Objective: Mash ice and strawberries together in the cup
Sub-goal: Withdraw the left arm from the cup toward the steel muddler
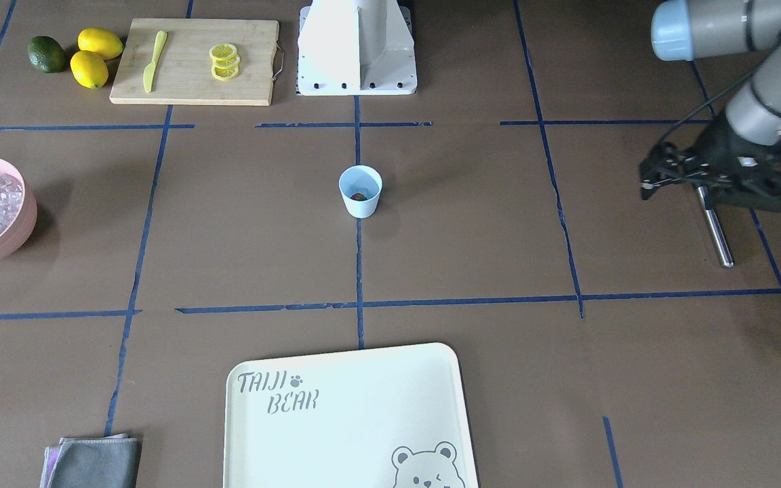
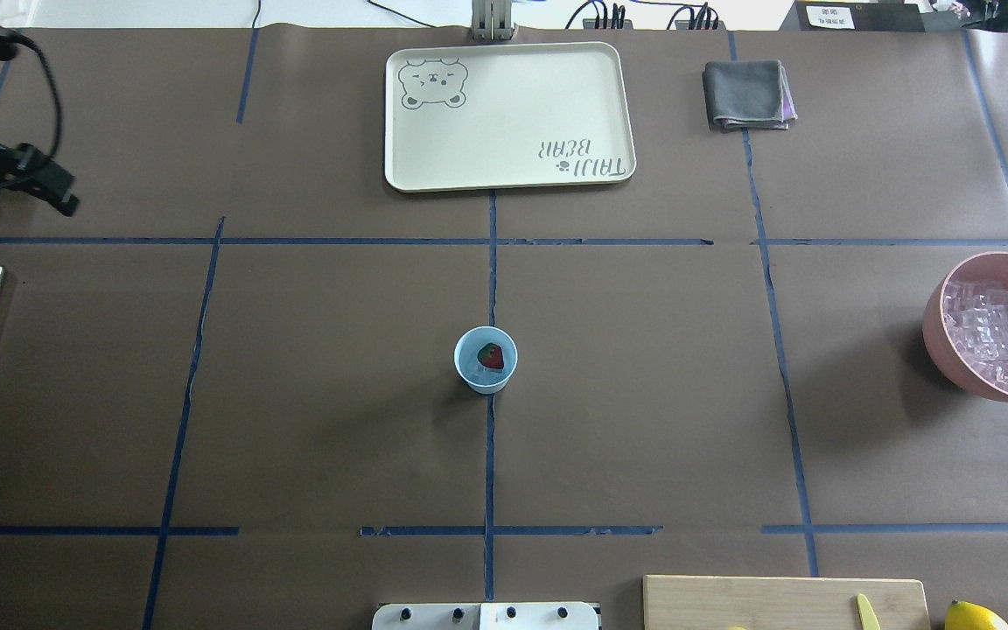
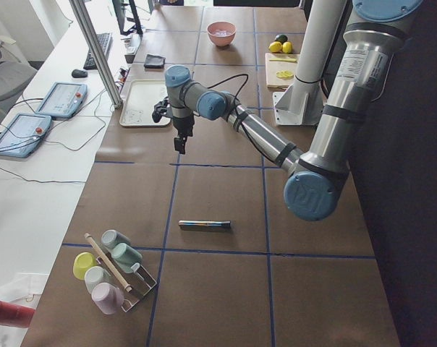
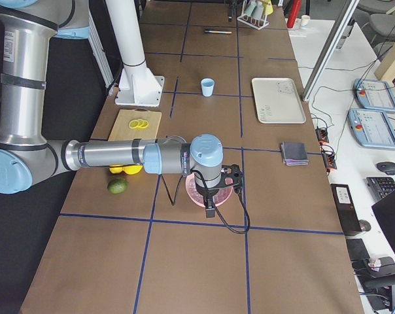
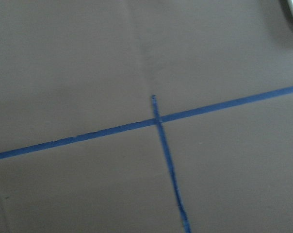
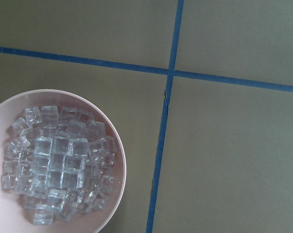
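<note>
1. My left claw (image 1: 648, 181) hangs at ten o'clock from the cup (image 2: 486, 359); it is wide open.
2. My right claw (image 4: 210, 210) hovers above the pink bowl (image 6: 121, 167); its gap is likewise wide open.
3. The strawberry (image 2: 492, 356) sits in the cup at the middle of the surface (image 2: 644, 420); ice (image 6: 56, 165) fills the bowl at three o'clock.

This is a robotics lab. A wide tabletop (image 2: 644, 394), papered brown and squared off with blue tape (image 2: 338, 241), carries a white pedestal (image 1: 356, 54), and large grey-and-blue industrial arms (image 3: 334, 130) reach over it. Alongside runs a white desk (image 3: 37, 188) with teach pendants (image 3: 63, 99), loose cables (image 3: 81, 134), a mouse (image 3: 78, 73) and an office chair (image 3: 5, 76).
</note>
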Controlling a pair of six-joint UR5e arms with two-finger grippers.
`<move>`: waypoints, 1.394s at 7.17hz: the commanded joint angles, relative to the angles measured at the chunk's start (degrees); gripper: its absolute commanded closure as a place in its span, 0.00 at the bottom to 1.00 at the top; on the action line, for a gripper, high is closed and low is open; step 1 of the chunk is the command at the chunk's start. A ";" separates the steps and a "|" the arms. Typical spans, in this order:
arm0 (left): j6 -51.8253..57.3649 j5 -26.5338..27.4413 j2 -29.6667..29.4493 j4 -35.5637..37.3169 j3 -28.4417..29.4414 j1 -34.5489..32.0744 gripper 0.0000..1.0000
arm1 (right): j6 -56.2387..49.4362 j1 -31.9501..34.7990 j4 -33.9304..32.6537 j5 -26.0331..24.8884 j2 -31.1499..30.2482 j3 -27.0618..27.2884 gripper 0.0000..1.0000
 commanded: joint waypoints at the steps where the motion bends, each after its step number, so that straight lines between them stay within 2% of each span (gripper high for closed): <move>1: 12.10 -3.38 9.02 -0.06 0.71 -7.97 0.00 | -0.09 0.00 0.02 0.00 0.00 0.17 0.01; 3: 9.93 -2.41 10.82 -0.06 1.67 -7.89 0.00 | 0.00 0.00 0.02 0.00 0.00 0.25 0.01; 4: 10.01 -2.23 10.82 -1.89 4.55 -7.89 0.00 | 0.00 0.00 0.02 0.00 0.00 0.25 0.01; 6: 6.70 -2.23 11.18 -15.63 14.54 -7.72 0.00 | 0.00 0.00 0.02 0.00 0.00 0.25 0.01; 8: -4.78 -2.15 10.65 -33.28 24.48 -5.02 0.00 | 0.00 0.00 0.02 0.00 0.00 0.25 0.01; 9: -10.15 -0.75 10.65 -38.07 26.36 -1.17 0.00 | 0.00 0.00 0.02 0.00 0.00 0.25 0.01; 10: -13.25 3.00 10.56 -41.25 27.85 1.74 0.00 | 0.00 0.00 0.02 0.00 0.00 0.25 0.01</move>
